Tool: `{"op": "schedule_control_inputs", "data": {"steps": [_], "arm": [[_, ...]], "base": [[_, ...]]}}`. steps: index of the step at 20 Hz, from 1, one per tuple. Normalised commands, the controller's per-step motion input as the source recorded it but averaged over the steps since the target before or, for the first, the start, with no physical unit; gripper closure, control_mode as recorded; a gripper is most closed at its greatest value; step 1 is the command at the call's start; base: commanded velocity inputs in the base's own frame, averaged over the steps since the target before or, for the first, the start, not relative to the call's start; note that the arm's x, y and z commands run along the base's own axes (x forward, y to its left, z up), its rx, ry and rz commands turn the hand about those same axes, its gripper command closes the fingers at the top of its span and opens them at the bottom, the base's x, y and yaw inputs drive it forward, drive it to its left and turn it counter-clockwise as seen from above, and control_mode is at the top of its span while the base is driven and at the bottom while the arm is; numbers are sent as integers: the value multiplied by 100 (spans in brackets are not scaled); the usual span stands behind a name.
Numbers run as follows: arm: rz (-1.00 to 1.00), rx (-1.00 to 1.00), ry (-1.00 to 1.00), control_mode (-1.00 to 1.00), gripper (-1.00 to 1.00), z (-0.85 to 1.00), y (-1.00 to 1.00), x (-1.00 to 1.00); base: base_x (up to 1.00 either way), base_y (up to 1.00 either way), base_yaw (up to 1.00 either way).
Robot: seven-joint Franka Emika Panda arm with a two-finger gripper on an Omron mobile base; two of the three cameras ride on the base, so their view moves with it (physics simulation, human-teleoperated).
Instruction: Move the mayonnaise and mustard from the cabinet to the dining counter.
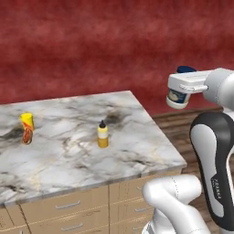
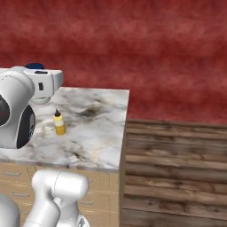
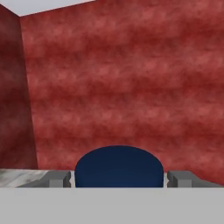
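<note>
The mayonnaise (image 1: 178, 97), a squat white jar with a dark blue lid (image 3: 118, 168), is held in the air above counter height. My gripper (image 1: 181, 87) is shut on it from the side, near the right end of the dining counter (image 1: 68, 160). In the hand view the lid sits between the two finger pads (image 3: 57, 178). The mustard (image 1: 103, 135), a yellow bottle with a black nozzle, stands upright mid-counter, well left of the gripper, and shows again as the mustard (image 2: 59, 123) in the right base view. The cabinet is out of view.
A yellow-capped red-orange tube (image 1: 27, 128) stands at the counter's left. Light wooden drawers (image 1: 68, 205) sit under the slab. Brown plank floor (image 2: 177, 168) lies right of the counter, and a red wall (image 2: 133, 44) stands behind.
</note>
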Motion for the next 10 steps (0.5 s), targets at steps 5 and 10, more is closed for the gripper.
{"op": "schedule_control_inputs", "data": {"steps": [5, 10], "arm": [[0, 0, 0, 100, 100, 0, 0, 0], [0, 0, 0, 100, 100, 0, 0, 0]], "base": [[36, 35, 0], [34, 33, 0]]}}
